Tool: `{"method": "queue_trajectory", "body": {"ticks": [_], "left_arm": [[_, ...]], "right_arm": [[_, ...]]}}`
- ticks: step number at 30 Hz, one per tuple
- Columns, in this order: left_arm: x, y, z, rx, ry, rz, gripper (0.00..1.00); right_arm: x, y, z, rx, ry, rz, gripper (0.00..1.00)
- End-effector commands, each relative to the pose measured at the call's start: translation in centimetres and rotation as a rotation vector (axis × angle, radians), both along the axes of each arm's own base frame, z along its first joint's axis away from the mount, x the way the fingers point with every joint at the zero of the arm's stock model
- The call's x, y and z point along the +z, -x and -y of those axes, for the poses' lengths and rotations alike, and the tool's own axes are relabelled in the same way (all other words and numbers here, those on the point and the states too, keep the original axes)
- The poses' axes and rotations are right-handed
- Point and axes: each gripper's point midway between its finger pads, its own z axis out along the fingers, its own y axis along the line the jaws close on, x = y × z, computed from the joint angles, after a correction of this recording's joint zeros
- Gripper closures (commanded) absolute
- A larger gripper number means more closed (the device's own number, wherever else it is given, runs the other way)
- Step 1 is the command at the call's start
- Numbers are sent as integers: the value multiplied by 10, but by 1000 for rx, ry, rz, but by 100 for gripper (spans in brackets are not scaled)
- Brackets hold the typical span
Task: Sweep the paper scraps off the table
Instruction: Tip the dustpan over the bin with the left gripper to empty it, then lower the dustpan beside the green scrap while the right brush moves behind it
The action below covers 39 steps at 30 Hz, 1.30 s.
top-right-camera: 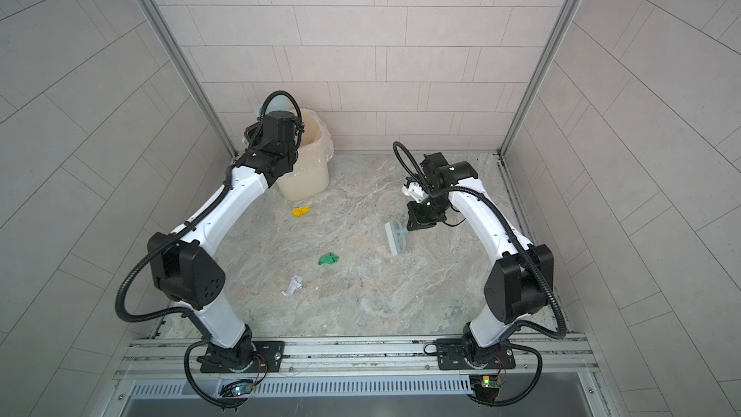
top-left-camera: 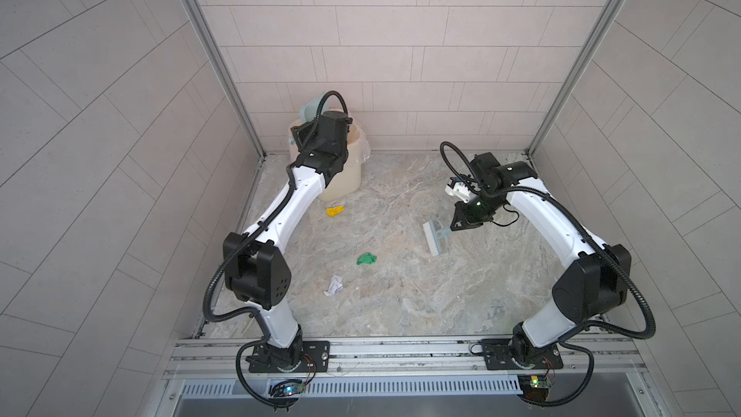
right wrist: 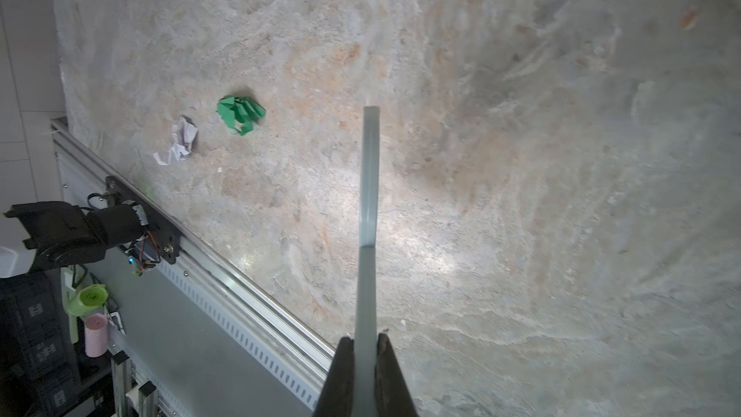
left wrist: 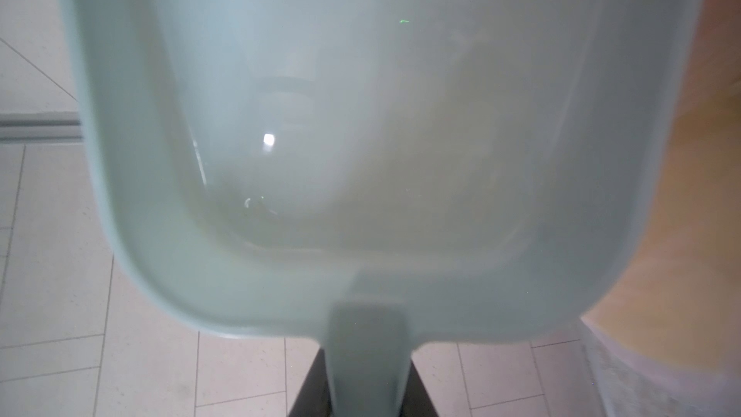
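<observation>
Currently left pincer (left wrist: 367,359) is clamped on the dustpan (left wrist: 361,134) handle, with the pan raised at the cream bin (top-left-camera: 345,182) in the upper left of both top views. Right pincer (right wrist: 365,340) is closed tight on the brush (top-left-camera: 435,236) handle, bristle head low over the table (top-left-camera: 421,298), right of centre; can't tell if it touches. Loose on the table: yellow scrap (top-left-camera: 335,211) just below the bin, green scrap (top-left-camera: 367,259) mid-frame, white scrap (top-left-camera: 333,285) lower left of it. All three well apart from the brush.
</observation>
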Motion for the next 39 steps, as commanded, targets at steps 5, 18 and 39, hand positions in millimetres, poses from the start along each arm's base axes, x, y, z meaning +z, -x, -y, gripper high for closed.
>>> {"method": "queue_trajectory", "body": {"ticks": [5,18,39], "left_arm": [[-23,55,16,-9,430,60,100],[-86,113,25,7,755,15,100],[-119,138,47,-18,910,-101,100]], "right_arm": [[8,2,-74,54,-172,-5,100],[-8,16,-195,171,-256,-68,100],[-61,-7,-181,4,-122,-135,100]]}}
